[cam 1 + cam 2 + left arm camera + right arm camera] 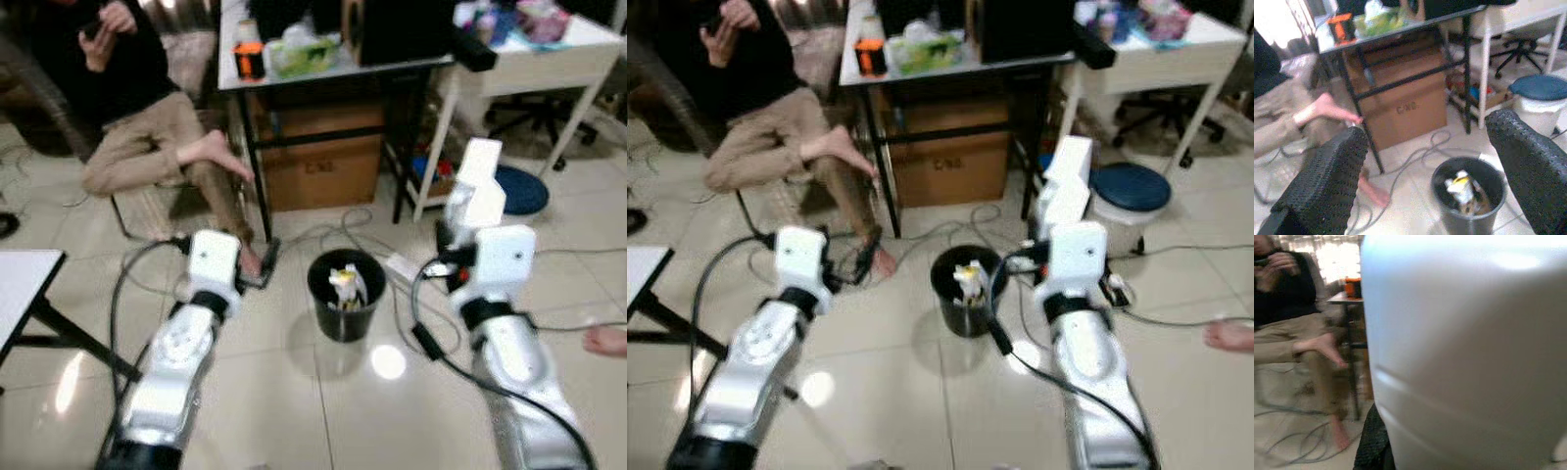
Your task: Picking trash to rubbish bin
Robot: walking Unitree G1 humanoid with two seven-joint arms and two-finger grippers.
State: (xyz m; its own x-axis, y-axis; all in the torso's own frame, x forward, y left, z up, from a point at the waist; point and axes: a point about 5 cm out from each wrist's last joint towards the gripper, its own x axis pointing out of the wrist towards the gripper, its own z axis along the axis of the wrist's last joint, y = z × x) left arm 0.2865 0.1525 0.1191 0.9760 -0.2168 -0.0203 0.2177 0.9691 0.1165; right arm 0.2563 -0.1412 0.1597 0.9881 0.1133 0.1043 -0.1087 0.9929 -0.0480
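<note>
The right gripper is clamped on a white plastic container, held upright above the tiled floor just to the right of the rubbish bin. The container is smooth, pale and boxy with a narrower top; in the right wrist view its blurred wall covers most of the picture, with one black finger pressed against its lower edge, though that view is too soft to show how the grip sits.

The left gripper is spread wide and carries nothing, its two textured black fingers framing the bin from above. That wrist view looks straight into the black round bin, showing crumpled white and yellow trash inside, which the head views give only as a pale patch.

Behind the bin stands a black-framed table with an orange item and a greenish bag on top and a cardboard box beneath. Cables trail across the floor around the bin. A seated person with bare feet is at the left, one foot close to the left arm. A white bin with a blue lid sits right of the container, partly hidden by it.
</note>
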